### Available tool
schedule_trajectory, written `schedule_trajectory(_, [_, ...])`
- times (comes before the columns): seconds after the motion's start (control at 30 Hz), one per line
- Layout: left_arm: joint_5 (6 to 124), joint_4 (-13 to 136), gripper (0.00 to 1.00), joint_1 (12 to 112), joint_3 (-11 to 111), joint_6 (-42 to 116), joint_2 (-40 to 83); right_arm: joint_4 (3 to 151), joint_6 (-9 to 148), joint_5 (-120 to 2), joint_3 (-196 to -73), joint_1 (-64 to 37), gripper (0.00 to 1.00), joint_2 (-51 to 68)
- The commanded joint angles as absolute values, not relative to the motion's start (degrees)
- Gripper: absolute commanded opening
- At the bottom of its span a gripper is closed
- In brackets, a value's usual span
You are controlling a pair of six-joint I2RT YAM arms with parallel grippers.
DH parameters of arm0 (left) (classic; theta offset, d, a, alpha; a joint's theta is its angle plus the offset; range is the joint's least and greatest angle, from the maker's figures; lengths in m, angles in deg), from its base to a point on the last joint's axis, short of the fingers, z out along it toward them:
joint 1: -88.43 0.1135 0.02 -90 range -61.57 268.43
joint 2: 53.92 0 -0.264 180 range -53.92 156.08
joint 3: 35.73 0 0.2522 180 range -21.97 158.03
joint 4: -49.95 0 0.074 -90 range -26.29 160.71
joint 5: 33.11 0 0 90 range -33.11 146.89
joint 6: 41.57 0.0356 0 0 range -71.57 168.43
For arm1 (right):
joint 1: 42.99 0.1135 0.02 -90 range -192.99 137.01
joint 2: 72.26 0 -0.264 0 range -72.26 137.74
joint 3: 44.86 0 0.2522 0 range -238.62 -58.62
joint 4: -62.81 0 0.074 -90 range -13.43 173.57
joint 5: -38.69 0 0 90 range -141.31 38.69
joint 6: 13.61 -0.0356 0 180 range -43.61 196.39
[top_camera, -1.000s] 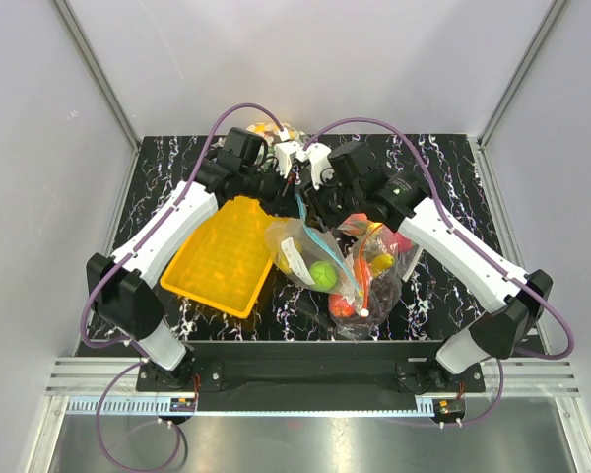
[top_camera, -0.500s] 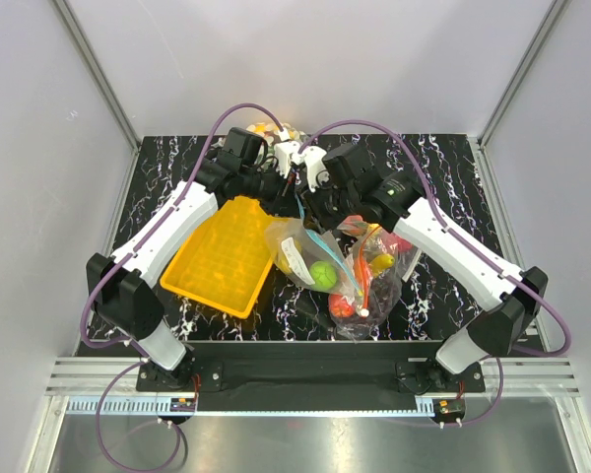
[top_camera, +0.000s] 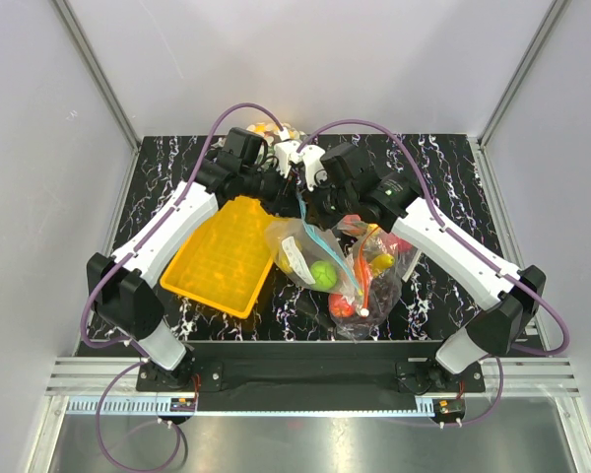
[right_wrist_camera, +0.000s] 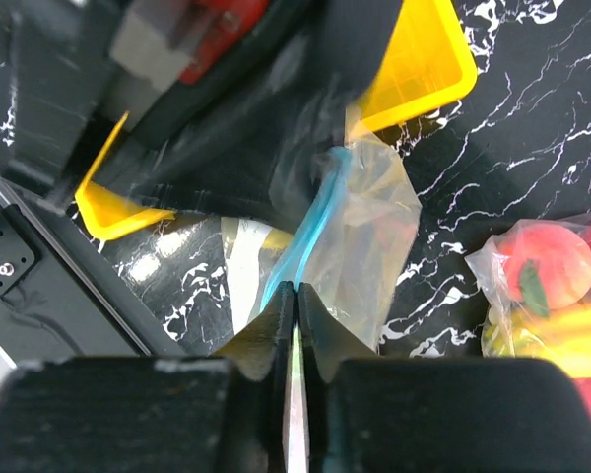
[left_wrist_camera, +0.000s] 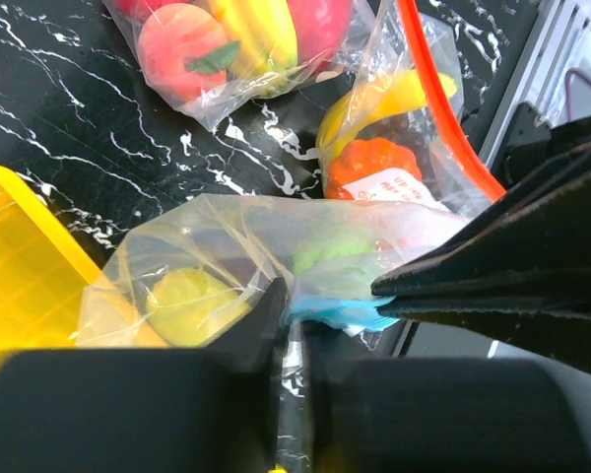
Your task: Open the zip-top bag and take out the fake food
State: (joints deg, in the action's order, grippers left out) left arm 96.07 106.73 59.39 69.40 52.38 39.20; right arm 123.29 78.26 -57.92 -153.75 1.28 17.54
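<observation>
The zip-top bag (top_camera: 305, 246) is small and clear, with a blue strip (right_wrist_camera: 313, 232) along its mouth. It hangs from my right gripper above the table's middle. My left gripper (left_wrist_camera: 294, 307) is opening at one side of the mouth. My right gripper (right_wrist_camera: 295, 291) is shut on the blue strip; its black fingers (left_wrist_camera: 492, 286) reach in from the right in the left wrist view. In the top view the two grippers (top_camera: 298, 182) meet tip to tip. Inside the bag are a bright green ball (top_camera: 322, 274) and a yellow-green piece (left_wrist_camera: 190, 301). The dark red fruit is hidden.
A yellow tray (top_camera: 222, 258) lies left of the bag. A larger clear bag with an orange strip (top_camera: 374, 281) holds red and orange fruit to the right. Another fruit bag (left_wrist_camera: 227, 39) lies behind it. A further bag (top_camera: 271, 129) sits at the table's back edge.
My right gripper has shifted slightly left, closer to the left gripper. The bag and the left arm have stayed about where they were.
</observation>
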Motion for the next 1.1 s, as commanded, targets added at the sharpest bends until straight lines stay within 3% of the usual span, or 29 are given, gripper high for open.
schedule_trajectory(0.0, [96.71, 104.40, 0.33, 59.16, 69.35, 50.81, 36.44, 119.81, 78.50, -58.34, -154.51, 1.83, 0.06, 16.78])
schedule_trajectory(0.03, [96.19, 104.23, 0.49, 59.07, 68.65, 50.28, 36.00, 119.72, 78.32, -58.34, -154.51, 1.83, 0.05, 16.69])
schedule_trajectory(0.07, [94.88, 104.05, 0.55, 59.07, 68.21, 49.67, 35.21, 119.37, 77.98, -58.25, -154.42, 1.83, 0.04, 16.69])
schedule_trajectory(0.27, [90.04, 101.41, 0.64, 58.90, 57.93, 45.72, 25.28, 119.90, 77.44, -56.41, -156.09, 1.83, 0.00, 16.95])
schedule_trajectory(0.5, [87.13, 84.92, 0.66, 58.37, 45.89, 28.68, 12.02, 120.34, 76.74, -55.70, -156.18, 1.83, 0.00, 16.69])
schedule_trajectory(0.77, [77.22, 65.14, 0.61, 55.38, 37.98, 10.22, 13.93, 120.95, 75.07, -54.03, -155.74, 1.83, 0.00, 15.55])
schedule_trajectory(1.07, [74.12, 67.57, 0.57, 53.45, 41.75, 9.05, 20.43, 119.55, 72.88, -52.19, -154.07, 1.83, 0.00, 13.35])
